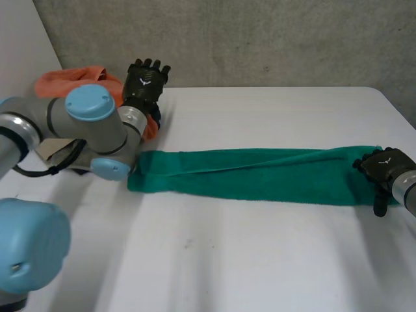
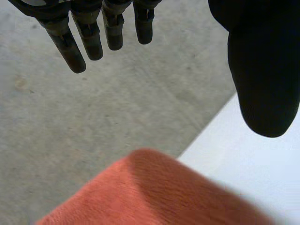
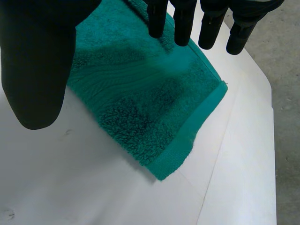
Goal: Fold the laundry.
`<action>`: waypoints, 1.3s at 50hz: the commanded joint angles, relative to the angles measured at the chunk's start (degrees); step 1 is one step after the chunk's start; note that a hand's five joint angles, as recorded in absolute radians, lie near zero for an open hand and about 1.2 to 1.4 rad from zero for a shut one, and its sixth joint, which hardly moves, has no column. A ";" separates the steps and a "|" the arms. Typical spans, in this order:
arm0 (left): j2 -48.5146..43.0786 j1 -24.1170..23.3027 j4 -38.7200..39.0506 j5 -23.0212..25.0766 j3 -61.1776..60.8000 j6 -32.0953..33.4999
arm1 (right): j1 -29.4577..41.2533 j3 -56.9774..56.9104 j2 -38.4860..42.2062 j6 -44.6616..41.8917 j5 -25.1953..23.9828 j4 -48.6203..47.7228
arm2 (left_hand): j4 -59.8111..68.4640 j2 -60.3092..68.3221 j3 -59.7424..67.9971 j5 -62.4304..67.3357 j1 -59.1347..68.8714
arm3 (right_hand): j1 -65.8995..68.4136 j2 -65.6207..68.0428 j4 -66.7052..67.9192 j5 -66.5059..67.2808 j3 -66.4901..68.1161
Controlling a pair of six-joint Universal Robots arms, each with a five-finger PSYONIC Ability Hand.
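Watching green towel [image 1: 253, 175], a long strip across table [image 1: 260, 260]: right hand [image 1: 383, 168] over its end, fingers straight, nothing held; left hand [image 1: 144, 81] slack above orange cloth [image 1: 71, 79]. I reckon a one-handed fold prob skews it.

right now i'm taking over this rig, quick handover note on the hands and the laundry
Left hand: open, fingers straight, raised over the orange cloth.
Right hand: open, over the right end of the green towel, gripping nothing.
Green towel: a long folded strip lying across the table.
Orange cloth: bunched at the table's far left edge, by the left arm.
Done: the green towel looks folded lengthwise.
Left: fold the strip end to end, then fold the orange cloth.
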 commanded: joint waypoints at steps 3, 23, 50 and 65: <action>8.70 -3.51 -7.03 0.69 -17.43 0.16 | 0.12 0.49 0.00 0.00 -0.11 0.18 | 1.06 0.66 0.57 -0.14 1.92 | -2.86 -2.08 -2.04 -2.72 -1.99; 3.70 -3.16 -15.31 0.87 -14.63 -0.37 | 0.03 1.37 -0.09 0.35 -1.16 0.54 | 7.95 7.56 7.46 6.76 8.81 | -2.86 -2.08 -2.04 -2.72 -1.99; 13.62 -3.60 -19.79 -3.96 -22.27 -0.28 | 2.05 -8.54 0.52 6.58 -1.86 6.31 | 10.64 10.25 10.15 9.45 11.50 | -2.86 -2.08 -2.04 -2.72 -1.99; 15.47 -0.35 -20.50 -4.41 -31.24 0.16 | 1.53 -10.06 6.33 6.68 -1.43 7.84 | 24.27 23.87 23.78 23.07 25.13 | 6.97 7.75 7.79 7.11 7.84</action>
